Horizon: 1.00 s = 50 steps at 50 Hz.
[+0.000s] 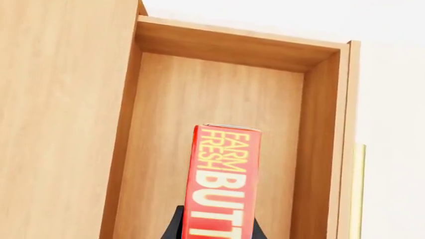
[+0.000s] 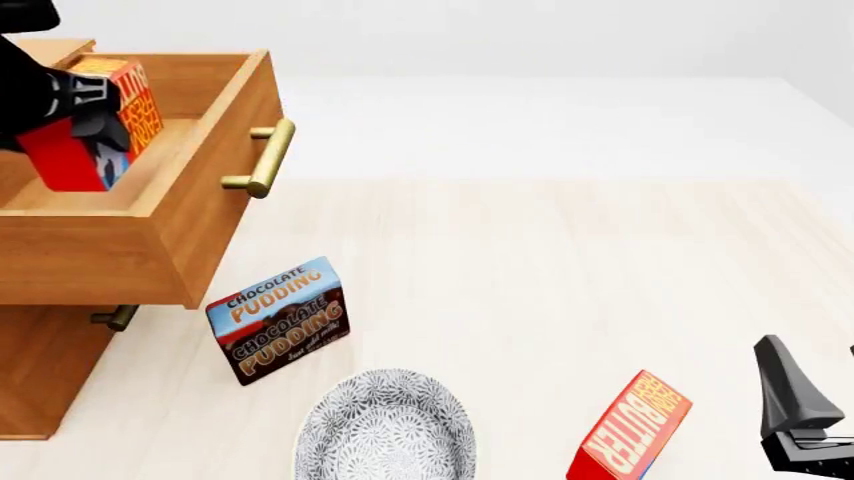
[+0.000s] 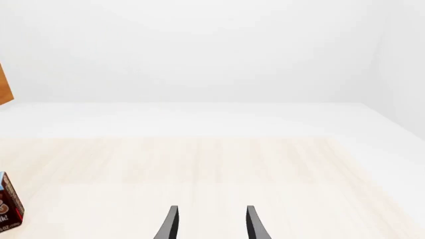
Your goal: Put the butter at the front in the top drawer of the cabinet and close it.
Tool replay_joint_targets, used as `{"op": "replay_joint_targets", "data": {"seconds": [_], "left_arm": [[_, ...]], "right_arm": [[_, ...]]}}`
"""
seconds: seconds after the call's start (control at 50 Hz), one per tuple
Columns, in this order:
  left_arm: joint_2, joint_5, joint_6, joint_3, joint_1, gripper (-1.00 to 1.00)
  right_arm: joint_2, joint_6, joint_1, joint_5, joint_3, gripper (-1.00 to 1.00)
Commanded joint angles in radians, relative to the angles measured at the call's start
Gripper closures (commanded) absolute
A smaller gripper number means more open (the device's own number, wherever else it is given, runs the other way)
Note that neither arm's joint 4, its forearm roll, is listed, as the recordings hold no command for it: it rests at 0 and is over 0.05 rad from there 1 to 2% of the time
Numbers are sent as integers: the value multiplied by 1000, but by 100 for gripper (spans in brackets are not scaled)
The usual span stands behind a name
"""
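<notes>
— Two claws; how do they stand?
— Left claw (image 2: 83,112) grips the butter (image 2: 96,122), carton tilted, above the open top drawer (image 2: 200,210) of the cabinet (image 2: 47,370). Its wrist view shows the butter over the drawer's bare floor.
— And the right claw (image 3: 211,224)?
— Fingers apart, holding nothing, low over the worktop (image 2: 561,260).
— Around them?
— Pudding box (image 2: 278,320) below the drawer front, patterned bowl (image 2: 384,430) near it, second butter carton (image 2: 630,430) just beside the right claw.

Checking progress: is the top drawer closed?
No, the top drawer is pulled out, with the left gripper holding the butter over it.
</notes>
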Motion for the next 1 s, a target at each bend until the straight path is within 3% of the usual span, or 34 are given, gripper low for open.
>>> {"op": "replay_joint_targets", "data": {"seconds": [0.02,0.96,0.98,1.0], "left_arm": [[-1,-40,6,26,-7,100],[32,-155,-21,145,-31,100],[33,-154,-34,145,-44,-100],[31,-152,-30,142,-39,-100]], "right_arm": [[-1,0,0,0,1,-100],[-1,0,0,0,1,-100],[-2,0,0,0,1,-100],[-2,0,0,0,1,-100]]}}
